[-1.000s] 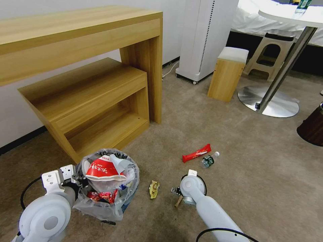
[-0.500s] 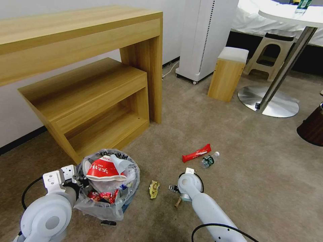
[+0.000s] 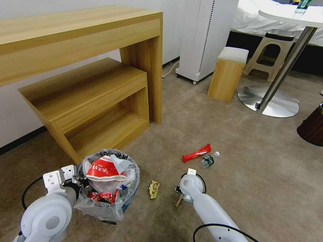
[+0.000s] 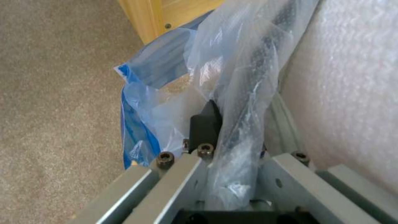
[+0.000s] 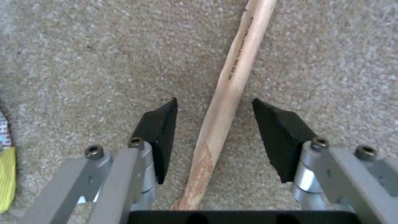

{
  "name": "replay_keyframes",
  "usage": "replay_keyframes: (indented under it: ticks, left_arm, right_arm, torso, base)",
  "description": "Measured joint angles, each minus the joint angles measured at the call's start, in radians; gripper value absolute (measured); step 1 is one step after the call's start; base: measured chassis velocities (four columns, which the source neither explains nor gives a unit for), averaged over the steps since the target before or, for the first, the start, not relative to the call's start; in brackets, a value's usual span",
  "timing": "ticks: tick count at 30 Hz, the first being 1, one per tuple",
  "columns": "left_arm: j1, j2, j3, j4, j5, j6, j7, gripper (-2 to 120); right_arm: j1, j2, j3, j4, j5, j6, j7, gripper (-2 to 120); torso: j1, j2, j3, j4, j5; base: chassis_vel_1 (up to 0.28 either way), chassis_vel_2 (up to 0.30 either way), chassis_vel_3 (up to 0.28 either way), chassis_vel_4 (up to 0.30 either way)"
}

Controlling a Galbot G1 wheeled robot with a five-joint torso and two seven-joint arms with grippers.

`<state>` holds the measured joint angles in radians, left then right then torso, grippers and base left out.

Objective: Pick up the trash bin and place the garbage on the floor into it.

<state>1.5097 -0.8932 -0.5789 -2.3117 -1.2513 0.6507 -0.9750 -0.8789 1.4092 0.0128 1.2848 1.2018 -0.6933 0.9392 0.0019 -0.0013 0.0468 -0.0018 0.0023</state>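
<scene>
The trash bin [image 3: 107, 188], lined with a crinkly clear bag, stands on the beige carpet floor [image 3: 235, 161] at the near left, holding a red-white packet and red wrappers. My left gripper [image 3: 76, 181] is at its left rim; the left wrist view shows that gripper [image 4: 232, 124] shut on the bagged rim [image 4: 248, 77]. Pointing down at the floor, my right gripper [image 3: 179, 195] is open, and its fingers [image 5: 159, 130] straddle the wooden stick [image 5: 228, 84] without touching it. More garbage lies nearby: a yellow packet [image 3: 154, 189], a red wrapper [image 3: 196, 153] and a small bottle [image 3: 209, 160].
A wooden desk with a lower shelf unit [image 3: 101, 97] stands just behind the bin. Farther back are a white appliance [image 3: 205, 37], a wooden stool [image 3: 228, 72], a round table's metal base [image 3: 269, 101] and a dark pot [image 3: 311, 127] at the right edge.
My right wrist came down a little over the wooden stick, and its gripper partly closed. The bin and my left arm have stayed put.
</scene>
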Motion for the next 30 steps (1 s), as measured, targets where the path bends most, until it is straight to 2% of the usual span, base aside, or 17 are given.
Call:
replay_keyframes:
  ticks: [4, 6, 18, 22, 24, 25, 27, 30]
  left_arm:
    - [0.001, 0.000, 0.001, 0.000, 0.001, -0.001, 0.001, 0]
    - [0.002, 0.000, 0.001, 0.000, 0.001, -0.001, 0.001, 0]
    - [0.002, 0.000, 0.001, -0.001, 0.001, -0.002, 0.002, 0]
    - [0.000, 0.001, 0.001, 0.000, 0.001, -0.002, 0.002, 0]
    - [-0.001, 0.001, 0.003, 0.003, 0.002, -0.002, 0.002, 0]
    - [-0.001, 0.001, 0.003, 0.003, 0.002, -0.002, 0.002, 0]
    - [-0.003, 0.000, 0.006, 0.004, 0.002, -0.002, 0.003, 0]
    - [-0.004, 0.000, 0.007, 0.004, 0.003, -0.002, 0.003, 0]
  right_arm:
    - [0.001, 0.001, 0.000, -0.007, -0.013, 0.000, -0.005, 45]
    - [0.003, 0.003, 0.000, -0.018, -0.022, 0.000, -0.012, 38]
    - [0.013, 0.016, 0.004, -0.048, -0.056, 0.004, -0.033, 37]
    - [0.013, 0.017, 0.008, -0.053, -0.068, 0.007, -0.043, 32]
    - [0.010, 0.012, 0.009, -0.052, -0.074, 0.009, -0.047, 23]
    - [0.010, 0.012, 0.009, -0.052, -0.074, 0.009, -0.047, 23]
    - [0.006, 0.009, 0.010, -0.051, -0.080, 0.011, -0.051, 15]
    - [0.004, 0.005, 0.010, -0.049, -0.084, 0.013, -0.056, 13]
  torso:
    - [0.000, 0.000, 0.000, 0.0000, 0.0000]
    - [0.000, 0.000, 0.000, 0.0000, 0.0000]
    - [0.000, 0.000, 0.000, -0.0001, -0.0003]
    - [0.000, 0.000, 0.000, -0.0001, -0.0004]
    - [0.000, 0.000, 0.000, -0.0001, -0.0004]
    - [0.000, 0.000, 0.000, -0.0001, -0.0004]
    - [0.000, 0.000, 0.000, -0.0002, -0.0003]
    - [0.000, 0.000, 0.000, 0.0003, 0.0002]
  base:
    - [0.000, 0.000, 0.000, 0.000]
    - [0.000, 0.000, 0.000, 0.000]
    - [0.000, 0.000, 0.000, 0.000]
    - [0.000, 0.000, 0.000, 0.000]
    - [0.000, 0.000, 0.000, 0.000]
    - [0.000, 0.000, 0.000, 0.000]
    - [0.000, 0.000, 0.000, 0.000]
    - [0.000, 0.000, 0.000, 0.000]
